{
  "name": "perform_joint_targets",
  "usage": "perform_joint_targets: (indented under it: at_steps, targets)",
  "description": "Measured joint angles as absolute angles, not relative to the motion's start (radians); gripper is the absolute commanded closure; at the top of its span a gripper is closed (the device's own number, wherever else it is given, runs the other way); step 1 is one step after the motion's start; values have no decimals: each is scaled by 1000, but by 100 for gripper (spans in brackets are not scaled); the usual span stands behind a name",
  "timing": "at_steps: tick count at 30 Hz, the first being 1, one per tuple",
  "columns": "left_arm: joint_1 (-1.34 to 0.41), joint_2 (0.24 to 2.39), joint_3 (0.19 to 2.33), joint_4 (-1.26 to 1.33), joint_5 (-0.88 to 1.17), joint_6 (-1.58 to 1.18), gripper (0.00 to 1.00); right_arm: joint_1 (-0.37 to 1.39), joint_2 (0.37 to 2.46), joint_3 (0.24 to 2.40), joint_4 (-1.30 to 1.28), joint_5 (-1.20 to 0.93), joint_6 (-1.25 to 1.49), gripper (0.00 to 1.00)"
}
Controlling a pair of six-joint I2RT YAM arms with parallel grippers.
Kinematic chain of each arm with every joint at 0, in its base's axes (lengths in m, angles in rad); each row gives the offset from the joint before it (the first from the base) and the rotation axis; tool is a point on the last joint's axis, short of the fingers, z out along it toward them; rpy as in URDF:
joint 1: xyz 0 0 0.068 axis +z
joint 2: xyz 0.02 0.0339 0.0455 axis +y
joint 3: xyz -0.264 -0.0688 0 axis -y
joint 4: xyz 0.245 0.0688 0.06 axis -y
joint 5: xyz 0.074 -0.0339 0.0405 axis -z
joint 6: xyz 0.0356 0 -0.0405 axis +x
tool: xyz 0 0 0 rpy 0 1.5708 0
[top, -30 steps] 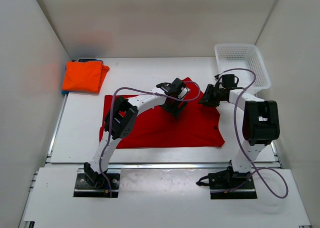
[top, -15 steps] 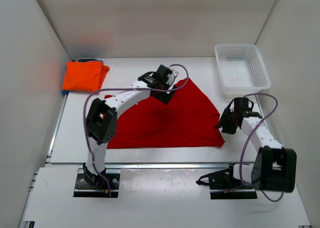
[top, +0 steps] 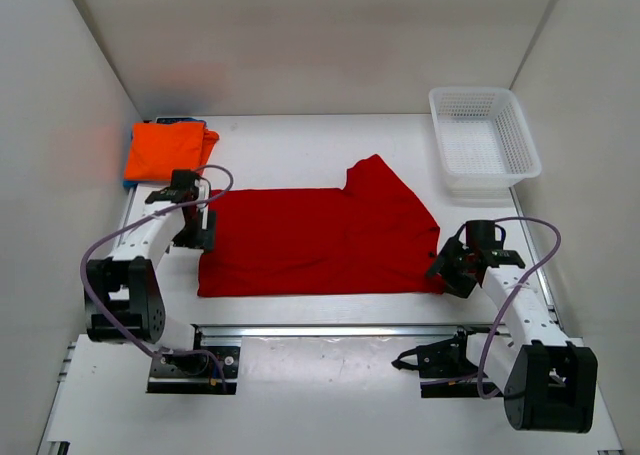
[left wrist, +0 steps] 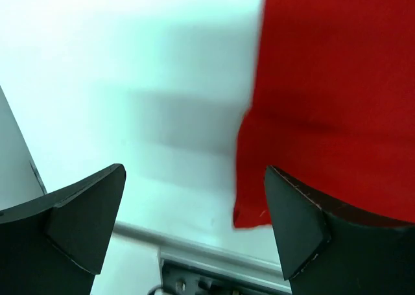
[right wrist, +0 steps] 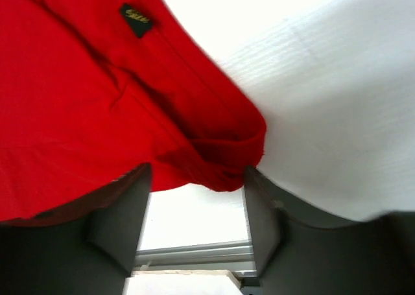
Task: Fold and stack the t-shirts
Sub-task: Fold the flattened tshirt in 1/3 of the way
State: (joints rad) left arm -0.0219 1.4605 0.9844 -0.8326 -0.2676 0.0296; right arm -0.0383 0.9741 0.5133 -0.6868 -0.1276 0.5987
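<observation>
One red shirt lies flat across the middle of the table. Its long axis runs left to right, and one flap peaks toward the far side right of centre. It looks light and limp: it will sag, slide and crease, so I judge the corners and hems the places to pinch, both ends lifted together. The orange shirt sits folded at the far left on a sliver of blue. My left gripper hangs at the red shirt's left edge, jaws wide apart and holding nothing, the near-left corner just inside one finger. My right gripper is at the near-right corner, jaws partly apart, a bunched hem between them but unpinched. A small neck label nearby suggests the collar points right.
</observation>
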Motion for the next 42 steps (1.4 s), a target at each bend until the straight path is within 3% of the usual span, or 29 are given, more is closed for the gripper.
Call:
perform_joint_targets:
  at_steps: [5,7,9,11,12,18,26,37,42]
  targets:
    - [-3,1410,897,-870,-239,35,1,-49,1022,488,-654,-119,635,36]
    - [-3,1420,893,-876,-231,38,2,-90,1034,474,-622,-149,661,40]
    - [7,1438,893,-877,-226,42,2,-117,1040,457,-581,-165,678,53]
    - [19,1462,893,-881,-227,43,1,-121,1046,443,-554,-166,682,88]
    - [23,1472,893,-882,-226,44,1,-121,1053,439,-542,-166,678,100]
    - [33,1502,895,-891,-223,45,1,-141,1042,429,-532,-196,704,100]
    - [44,1514,910,-959,-169,76,1,-205,847,427,-703,-200,720,100]
    - [27,1672,1043,-1118,118,227,15,-178,754,402,-791,-195,760,100]
    - [26,1815,1039,-1148,137,208,17,-178,720,402,-805,-189,768,100]
